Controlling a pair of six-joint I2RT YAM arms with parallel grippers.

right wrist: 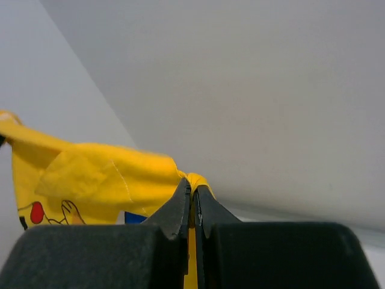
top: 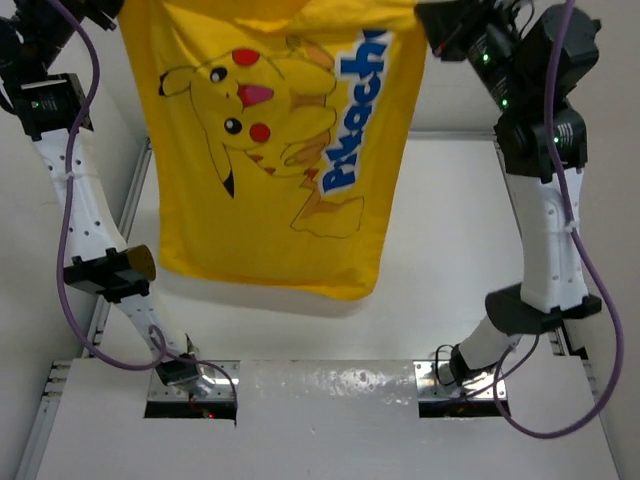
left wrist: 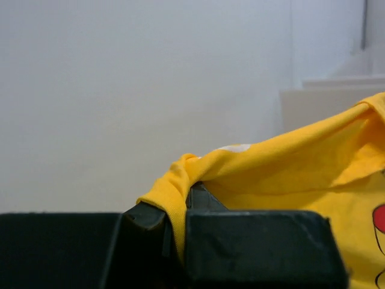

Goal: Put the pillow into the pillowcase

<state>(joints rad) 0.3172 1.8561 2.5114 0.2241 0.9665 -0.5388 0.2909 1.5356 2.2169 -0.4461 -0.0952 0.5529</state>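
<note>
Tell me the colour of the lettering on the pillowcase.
Blue lettering on the yellow pillowcase; the top external view shows it best.

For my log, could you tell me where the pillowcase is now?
The pillowcase hangs above the table, centre-left in the top view, held by the left gripper and the right gripper.

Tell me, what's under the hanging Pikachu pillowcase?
Only white table shows around the pillowcase, pinched up by the left gripper and right gripper. The cloth covers whatever lies straight beneath it, so that is hidden.
</note>
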